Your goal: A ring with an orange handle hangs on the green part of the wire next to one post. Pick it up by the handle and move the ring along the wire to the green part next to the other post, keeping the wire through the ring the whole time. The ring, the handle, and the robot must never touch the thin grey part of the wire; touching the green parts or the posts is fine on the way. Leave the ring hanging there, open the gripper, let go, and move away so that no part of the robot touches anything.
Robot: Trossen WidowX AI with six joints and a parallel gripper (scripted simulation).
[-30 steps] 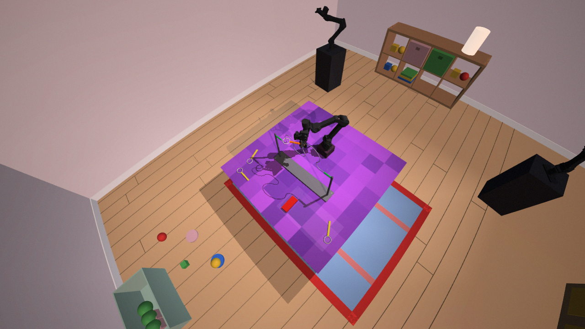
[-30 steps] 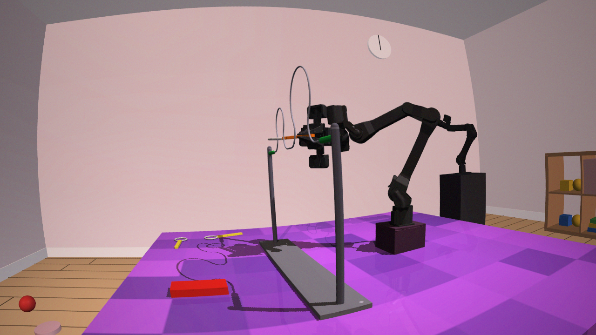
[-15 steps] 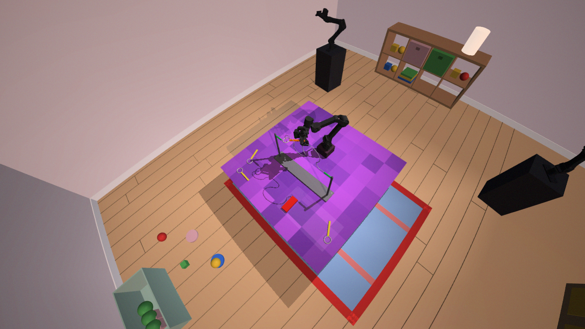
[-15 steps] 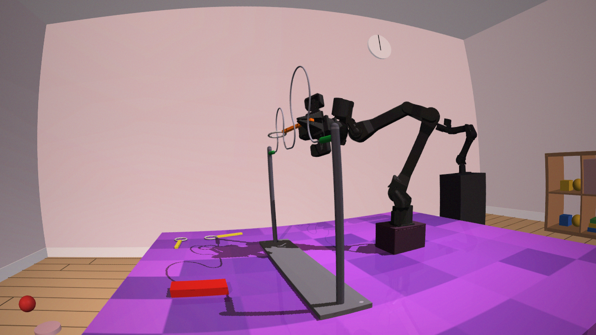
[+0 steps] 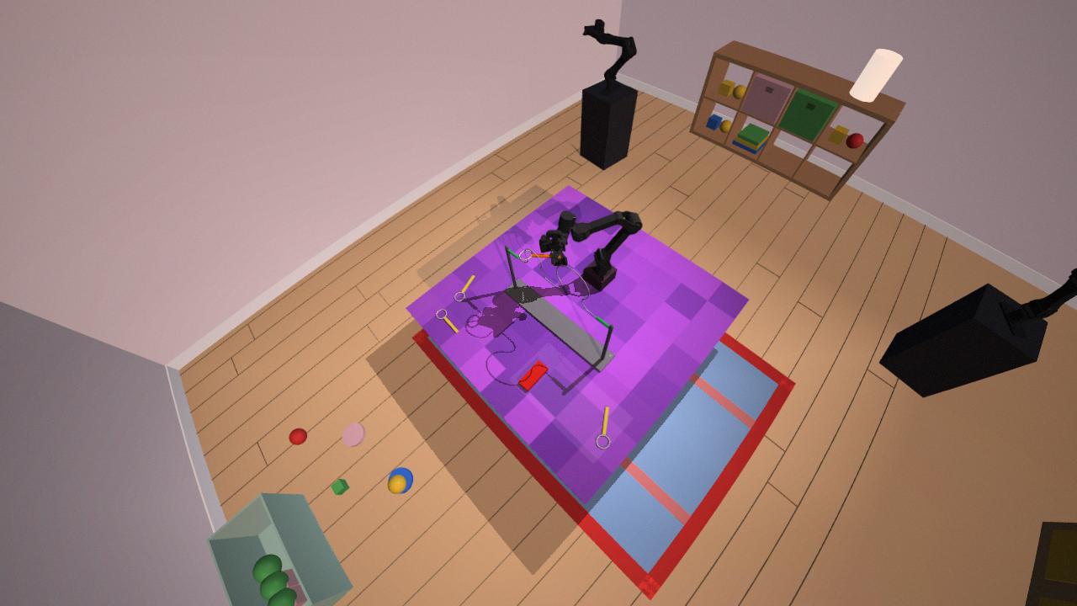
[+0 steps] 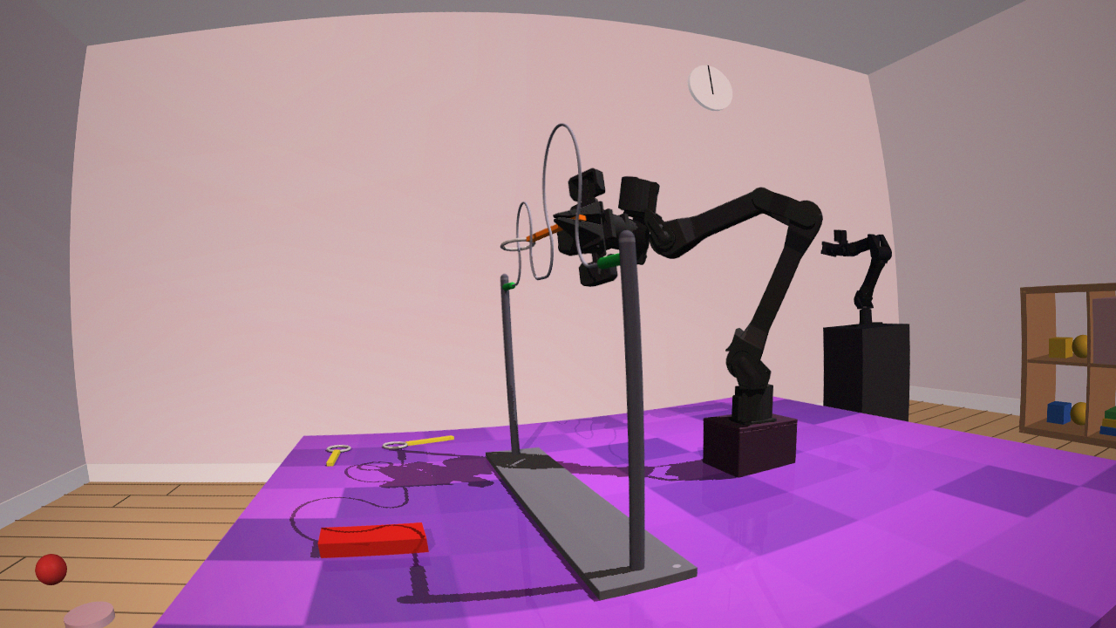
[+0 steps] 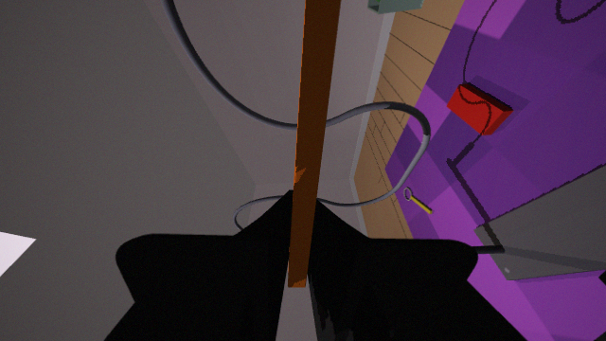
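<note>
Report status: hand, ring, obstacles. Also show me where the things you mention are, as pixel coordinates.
Hand (image 5: 558,257) (image 6: 558,221) (image 7: 297,196) shut on orange handle (image 5: 539,256) (image 6: 543,232) (image 7: 316,95). Ring (image 5: 519,256) (image 6: 503,244) short of far green part. Grey wire (image 6: 543,179) (image 7: 423,152) close by.

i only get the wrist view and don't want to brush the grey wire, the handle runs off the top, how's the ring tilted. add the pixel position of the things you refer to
Observer: Nearly level in the exterior view, the ring (image 5: 520,256) (image 6: 503,246) is well tipped over from upright.

Operator: ok and which post is it closer to

Observer: The far post (image 5: 511,268) (image 6: 509,366), as the exterior view looks at it.

Operator: is it down on the green there

Observer: No, it sits higher than that post's green part (image 5: 512,252) (image 6: 510,285).
</note>
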